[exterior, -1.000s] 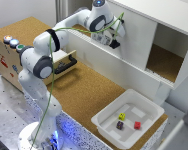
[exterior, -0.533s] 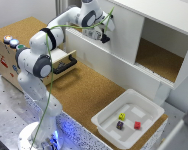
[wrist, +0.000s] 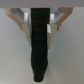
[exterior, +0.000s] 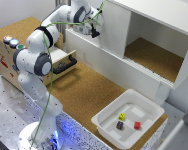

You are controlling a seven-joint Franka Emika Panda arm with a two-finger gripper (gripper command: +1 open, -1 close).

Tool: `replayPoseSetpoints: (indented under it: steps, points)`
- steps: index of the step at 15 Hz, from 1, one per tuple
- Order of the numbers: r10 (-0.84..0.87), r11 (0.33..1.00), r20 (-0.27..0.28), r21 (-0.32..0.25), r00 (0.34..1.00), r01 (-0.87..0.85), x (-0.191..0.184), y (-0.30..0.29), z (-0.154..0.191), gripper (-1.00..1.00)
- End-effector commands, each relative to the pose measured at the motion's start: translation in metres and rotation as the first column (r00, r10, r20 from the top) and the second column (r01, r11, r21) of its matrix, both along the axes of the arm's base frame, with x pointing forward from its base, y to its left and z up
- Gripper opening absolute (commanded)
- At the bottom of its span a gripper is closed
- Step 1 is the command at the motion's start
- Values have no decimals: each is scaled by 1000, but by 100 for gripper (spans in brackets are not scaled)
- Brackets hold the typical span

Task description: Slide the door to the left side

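The door [exterior: 113, 36] is a plain white panel on the front of the white cabinet [exterior: 159, 12], covering its half on the exterior view's left. My gripper [exterior: 94, 32] is at the door's face, near its edge on that side. In the wrist view the dark handle [wrist: 40, 47] runs between my fingers [wrist: 25, 23], which press on it from both sides, so the gripper [wrist: 40, 21] is shut on it. White door surface [wrist: 67, 57] fills the rest of that view. The cabinet's cork-floored inside [exterior: 154, 56] shows open on the exterior view's right.
A long low white wall [exterior: 109, 64] runs in front of the cabinet. A wooden box [exterior: 8, 57] with an open drawer [exterior: 64, 62] stands at the exterior view's left. A white bin [exterior: 110, 131] holds small coloured blocks near the front.
The gripper and the door have moved together toward the exterior view's left. The open part of the cabinet has grown wider.
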State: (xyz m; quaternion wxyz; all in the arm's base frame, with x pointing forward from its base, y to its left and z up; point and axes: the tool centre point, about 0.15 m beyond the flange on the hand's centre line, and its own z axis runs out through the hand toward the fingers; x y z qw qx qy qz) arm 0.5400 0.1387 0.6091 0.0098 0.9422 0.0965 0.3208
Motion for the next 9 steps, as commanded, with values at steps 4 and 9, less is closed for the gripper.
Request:
replayPoseSetpoints:
  steps: [4, 9]
  points:
    - [-141, 987, 194, -44, 971, 153, -91, 21, -9, 100]
    - [-171, 984, 183, -23, 968, 178, -134, -3, -17, 100]
